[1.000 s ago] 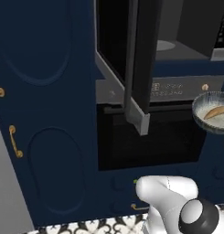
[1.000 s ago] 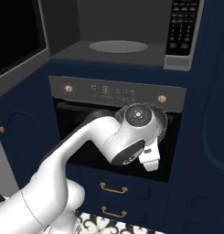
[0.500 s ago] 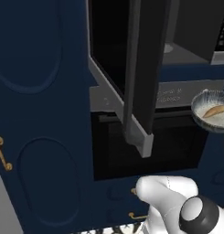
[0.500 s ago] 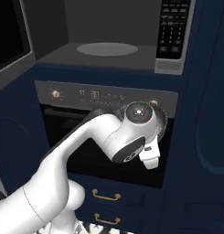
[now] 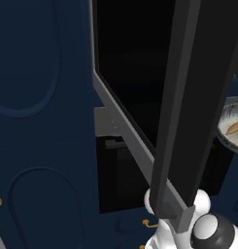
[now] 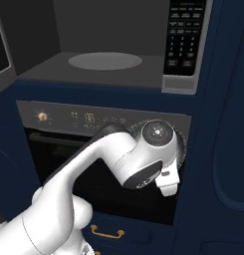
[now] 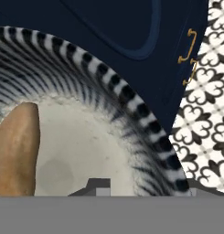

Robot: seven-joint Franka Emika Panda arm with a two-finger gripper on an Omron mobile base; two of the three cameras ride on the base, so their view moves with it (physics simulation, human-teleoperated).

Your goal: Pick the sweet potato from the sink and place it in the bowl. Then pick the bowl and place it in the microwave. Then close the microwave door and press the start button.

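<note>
The bowl (image 7: pixel 90 137) sits right under the hand, its striped rim sweeping round a pale floor, and the sweet potato (image 7: pixel 15 151) lies inside it against the wall. In the hand view the root's long axis runs up and down, its narrower rounded end pointing to the top of that view. From the left base view the bowl (image 5: pixel 230 127) hangs at the right edge in front of the oven (image 6: pixel 93 149), with the orange root (image 5: pixel 235 127) showing in it.

The microwave (image 6: pixel 101 62) stands open, its grey turntable plate (image 6: pixel 105 61) bare. The microwave door (image 5: pixel 198 97) swings out wide, seen edge-on.

The fingers (image 7: pixel 98 186) reach in at the bowl's near rim; whether they grip it or have let go I cannot tell.
</note>
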